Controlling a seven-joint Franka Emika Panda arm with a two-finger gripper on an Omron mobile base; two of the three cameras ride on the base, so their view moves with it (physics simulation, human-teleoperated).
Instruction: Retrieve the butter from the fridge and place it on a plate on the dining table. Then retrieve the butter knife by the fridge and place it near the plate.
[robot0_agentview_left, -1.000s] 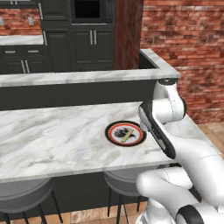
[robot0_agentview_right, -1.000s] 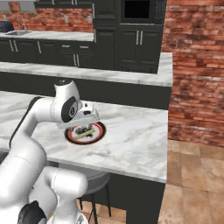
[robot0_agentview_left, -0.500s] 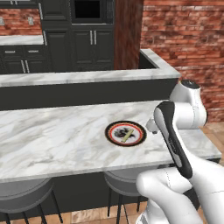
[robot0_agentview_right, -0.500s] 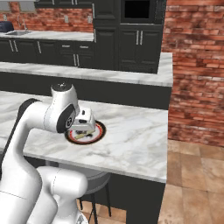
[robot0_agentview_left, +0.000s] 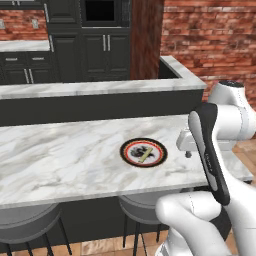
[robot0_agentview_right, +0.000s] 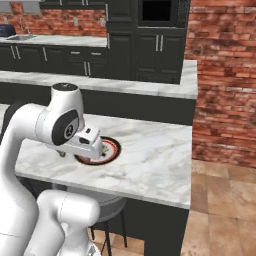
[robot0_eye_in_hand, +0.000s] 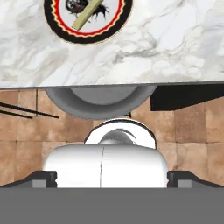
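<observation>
Left base view: I see the butter lying on the plate on the dining-table surface; my hand, over the plate a second ago, has swung clear to the right.
Right base view: the plate peeks out just beside the hand.
Hand view: fingers spread wide, holding nothing; butter and plate well ahead; a stool under the surface edge.

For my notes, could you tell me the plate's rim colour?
The plate has a dark rim; clearest in hand view.
</observation>
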